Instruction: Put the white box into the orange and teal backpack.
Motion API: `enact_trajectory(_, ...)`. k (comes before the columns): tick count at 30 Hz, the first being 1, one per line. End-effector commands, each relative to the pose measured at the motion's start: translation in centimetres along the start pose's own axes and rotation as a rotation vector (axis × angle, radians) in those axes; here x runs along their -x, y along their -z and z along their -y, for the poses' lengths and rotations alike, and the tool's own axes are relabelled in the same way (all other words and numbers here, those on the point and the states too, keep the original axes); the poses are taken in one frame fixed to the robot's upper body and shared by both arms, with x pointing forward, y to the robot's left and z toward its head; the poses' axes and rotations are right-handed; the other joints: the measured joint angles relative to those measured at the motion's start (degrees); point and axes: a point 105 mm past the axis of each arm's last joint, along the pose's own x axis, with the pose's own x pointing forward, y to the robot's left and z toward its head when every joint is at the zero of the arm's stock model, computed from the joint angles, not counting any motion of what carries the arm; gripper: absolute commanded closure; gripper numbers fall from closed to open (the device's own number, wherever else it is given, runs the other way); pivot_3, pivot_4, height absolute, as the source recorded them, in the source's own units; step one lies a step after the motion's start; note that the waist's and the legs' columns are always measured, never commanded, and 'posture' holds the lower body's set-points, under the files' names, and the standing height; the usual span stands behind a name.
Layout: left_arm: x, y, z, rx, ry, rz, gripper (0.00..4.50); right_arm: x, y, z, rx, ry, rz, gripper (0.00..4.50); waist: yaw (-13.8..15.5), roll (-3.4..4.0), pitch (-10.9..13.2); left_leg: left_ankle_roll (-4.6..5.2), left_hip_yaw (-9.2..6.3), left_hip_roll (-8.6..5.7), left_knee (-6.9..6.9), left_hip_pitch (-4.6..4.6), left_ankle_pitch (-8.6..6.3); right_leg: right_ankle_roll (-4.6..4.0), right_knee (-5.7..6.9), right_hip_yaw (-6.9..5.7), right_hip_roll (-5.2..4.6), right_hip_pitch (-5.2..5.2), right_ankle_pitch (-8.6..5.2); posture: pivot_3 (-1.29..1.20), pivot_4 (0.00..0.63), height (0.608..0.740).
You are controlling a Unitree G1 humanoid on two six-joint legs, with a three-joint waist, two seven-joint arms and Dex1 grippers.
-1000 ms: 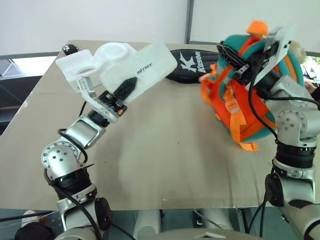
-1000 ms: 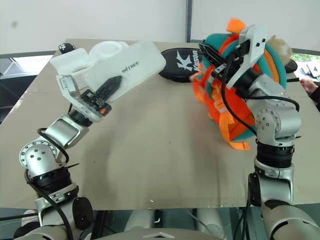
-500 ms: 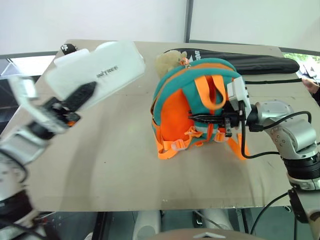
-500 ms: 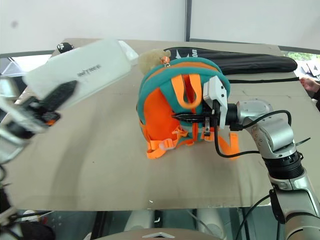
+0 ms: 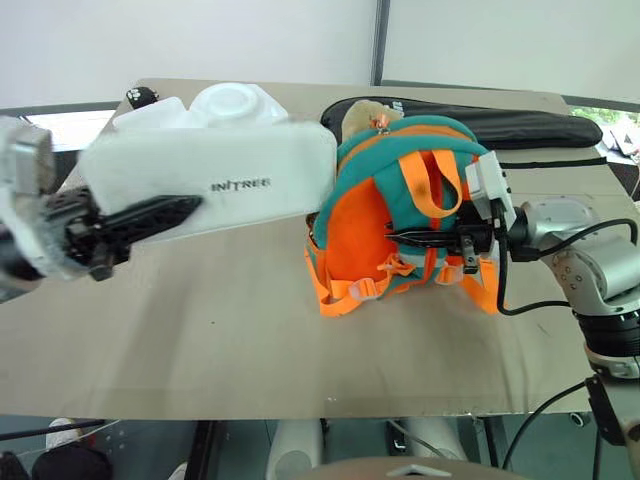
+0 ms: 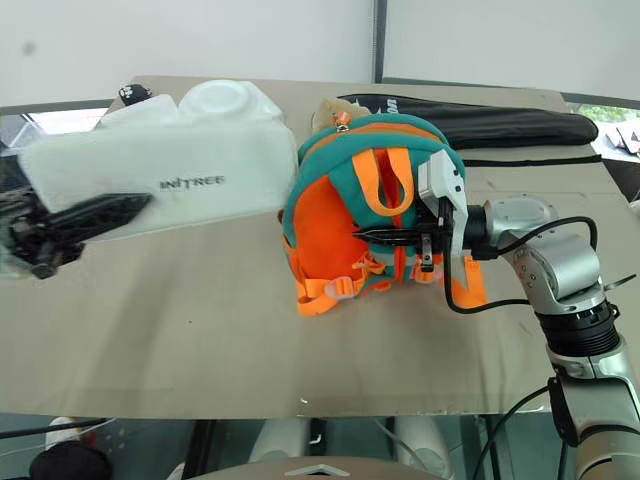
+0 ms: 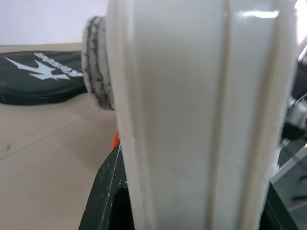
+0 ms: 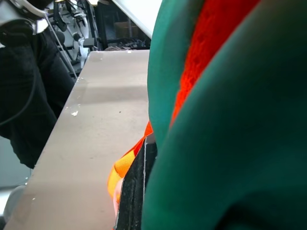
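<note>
The white box, a slim case with dark lettering, hangs level over the table's left half, and my left gripper is shut on its near end. One black finger lies across its face. The box's far end reaches the side of the orange and teal backpack, which stands in the middle of the table with a beige plush charm at its top. From the right, my right gripper is shut on the backpack's front by the straps. The left wrist view has the box edge-on; the right wrist view has the backpack's fabric.
A white styrofoam tray lies behind the box at the back left. A flat black racket cover stretches along the back right. The brown table has bare room in front of the backpack, up to its near edge.
My right gripper has brought the backpack down from the upper right to the middle of the table. The left gripper pulled back and rolled, so the box now lies level, its end at the backpack.
</note>
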Motion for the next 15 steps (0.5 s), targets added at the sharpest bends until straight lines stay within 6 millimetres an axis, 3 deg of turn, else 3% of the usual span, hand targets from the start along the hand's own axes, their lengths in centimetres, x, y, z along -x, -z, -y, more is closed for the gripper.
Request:
enact_trajectory(1,-0.5,-0.6,0.0,-0.097,0.042,-0.009,3.44,0.6,-1.1,-0.8,0.074,-0.016,0.004,4.50,0.1,0.00,0.0,0.00,0.01,0.00,0.00,-0.01,0.00,0.01,0.00,0.00,0.00,-0.01,0.00,0.00,0.150,0.740)
enact_trajectory(4,-1.7,0.9,-0.4,-0.183,0.088,-0.105,3.44,0.4,-1.0,-1.2,0.075,-0.019,0.004,4.50,0.3,0.01,0.0,0.00,0.01,0.00,0.00,-0.01,0.00,0.01,-0.01,0.00,0.00,0.00,0.00,0.00,0.150,0.740)
enact_trajectory(9,-6.1,1.6,0.4,-0.302,0.167,-0.145,3.44,-0.5,-1.4,-1.6,0.101,-0.022,0.018,4.50,0.8,-0.01,0.0,0.01,0.00,0.01,0.13,-0.02,0.00,0.02,0.03,0.01,0.04,0.03,0.01,0.00,0.150,0.740)
enact_trajectory(12,-10.0,2.2,1.3,-0.381,0.243,-0.208,3.44,-1.0,-1.8,-1.8,0.119,-0.027,0.027,4.50,1.5,-0.01,0.0,0.02,0.00,0.01,0.23,-0.04,0.00,0.06,0.05,0.07,0.10,0.05,0.03,0.00,0.150,0.740)
enact_trajectory(15,-14.5,2.6,0.7,-0.435,0.213,-0.251,3.44,-1.2,-1.7,-1.7,0.126,-0.007,0.027,4.50,1.6,0.00,0.0,0.02,-0.10,0.00,0.36,-0.06,0.00,0.19,0.07,0.08,0.17,0.17,0.10,0.00,0.150,0.740)
